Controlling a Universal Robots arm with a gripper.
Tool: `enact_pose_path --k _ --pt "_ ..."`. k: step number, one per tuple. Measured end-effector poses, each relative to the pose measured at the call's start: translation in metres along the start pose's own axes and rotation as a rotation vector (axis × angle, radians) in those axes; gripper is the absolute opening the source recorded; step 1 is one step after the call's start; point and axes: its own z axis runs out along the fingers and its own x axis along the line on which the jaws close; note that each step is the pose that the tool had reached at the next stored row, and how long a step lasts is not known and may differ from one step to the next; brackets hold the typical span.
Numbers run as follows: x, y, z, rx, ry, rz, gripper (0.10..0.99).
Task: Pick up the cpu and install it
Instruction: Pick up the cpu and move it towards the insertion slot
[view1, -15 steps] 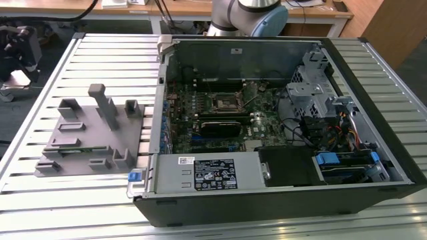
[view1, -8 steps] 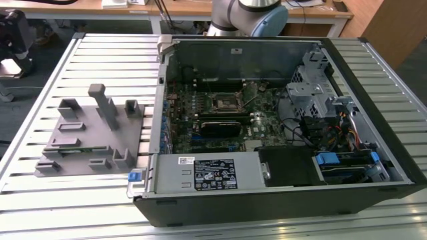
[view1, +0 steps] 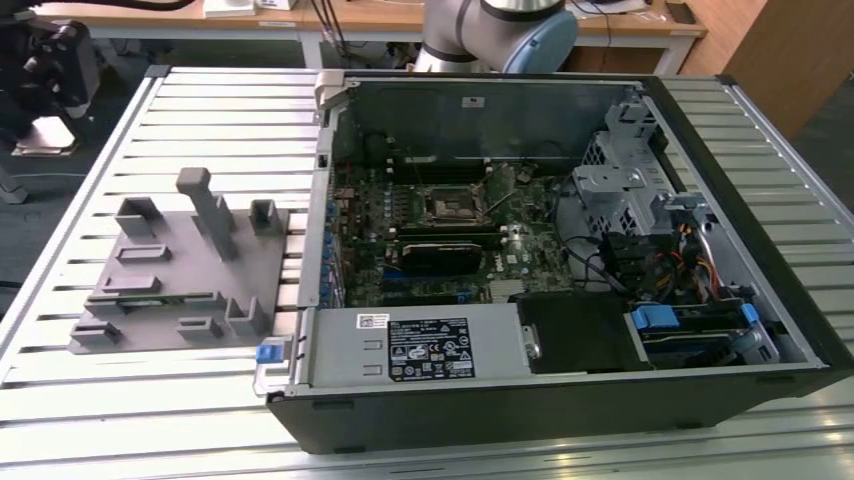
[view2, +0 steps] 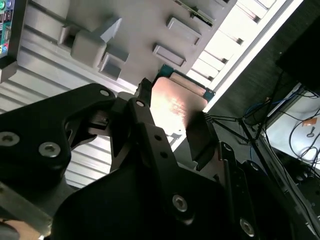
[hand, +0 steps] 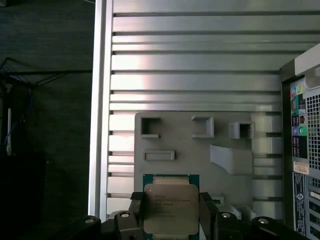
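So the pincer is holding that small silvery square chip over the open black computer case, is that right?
Not quite. The pincer does hold the small silvery square chip, but over the grey plastic block with pegs on the slatted metal table, beside the black computer case, as the first wrist view shows.

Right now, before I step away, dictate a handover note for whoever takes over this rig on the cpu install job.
Gripper: shut on the cpu, with fingers on two opposite edges.
cpu: appears lifted off the grey holder, which lies on the slatted table beside the open computer case.
Done: the pick-up.
Left: the install. The black socket on the motherboard has no cpu in it.
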Motion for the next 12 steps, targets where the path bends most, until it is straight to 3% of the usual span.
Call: enact_pose_path --k 8,12 --pt "-0.0281 0.0078 0.0032 0.000 0.0064 0.001 0.533" --pt "-0.0378 0.0194 0.0069 0.000 0.0064 0.001 0.533"
